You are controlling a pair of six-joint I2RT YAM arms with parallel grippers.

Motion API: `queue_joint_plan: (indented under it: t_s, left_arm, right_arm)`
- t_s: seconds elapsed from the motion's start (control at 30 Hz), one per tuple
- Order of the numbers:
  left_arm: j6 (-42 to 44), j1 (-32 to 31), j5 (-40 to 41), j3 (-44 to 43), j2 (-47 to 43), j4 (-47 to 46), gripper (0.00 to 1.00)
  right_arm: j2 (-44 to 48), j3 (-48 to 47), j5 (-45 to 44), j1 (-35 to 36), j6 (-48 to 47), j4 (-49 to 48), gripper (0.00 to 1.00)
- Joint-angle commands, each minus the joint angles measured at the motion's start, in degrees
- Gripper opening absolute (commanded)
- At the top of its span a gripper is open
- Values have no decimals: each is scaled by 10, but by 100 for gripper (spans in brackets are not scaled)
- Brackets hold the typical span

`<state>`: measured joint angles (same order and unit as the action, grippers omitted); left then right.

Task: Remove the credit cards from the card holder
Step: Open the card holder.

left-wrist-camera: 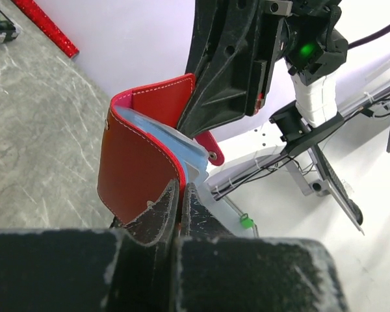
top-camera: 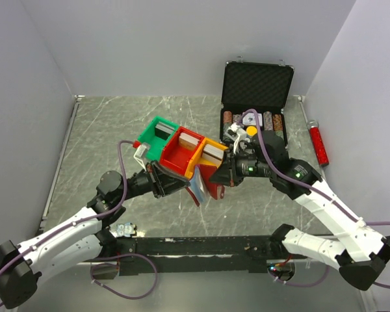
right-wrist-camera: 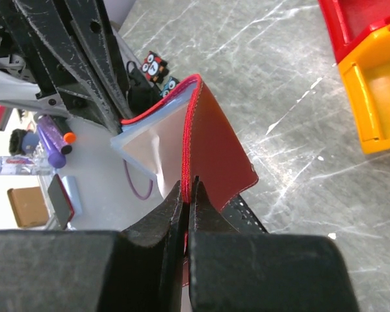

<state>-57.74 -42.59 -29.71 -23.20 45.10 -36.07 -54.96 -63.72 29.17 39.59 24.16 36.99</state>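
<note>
The dark-red card holder point(top-camera: 213, 189) hangs in the air between my two grippers, above the middle of the table, folded partly open. Pale blue plastic sleeves show inside it. My left gripper point(top-camera: 191, 184) is shut on one flap's edge; in the left wrist view the card holder point(left-wrist-camera: 140, 169) and its plastic sleeves point(left-wrist-camera: 185, 148) rise from its jaws. My right gripper point(top-camera: 216, 178) is shut on the other flap. The right wrist view shows the card holder point(right-wrist-camera: 214, 149) with the plastic sleeves point(right-wrist-camera: 149, 140) on its inner side.
Joined green point(top-camera: 157, 133), red point(top-camera: 177, 158) and yellow point(top-camera: 208, 158) bins, holding card decks, sit just behind the grippers. An open black chip case point(top-camera: 257, 88) stands at the back right. A red tool point(top-camera: 319, 144) lies by the right wall. A small patterned object point(top-camera: 125, 229) lies near the left base.
</note>
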Motion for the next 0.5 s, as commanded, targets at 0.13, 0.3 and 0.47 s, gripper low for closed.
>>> queue_joint_plan:
  t_s: [0.13, 0.3, 0.47]
  left_arm:
    - [18, -3, -6, -113, 14, 134, 1]
    - [96, -8, 43, -241, 42, 360, 1]
    - [127, -14, 90, -322, 67, 485, 1]
  right_arm:
    - [31, 18, 67, -14, 16, -81, 68]
    - [42, 40, 111, -54, 31, -111, 79]
    - [43, 64, 150, -69, 54, -163, 82]
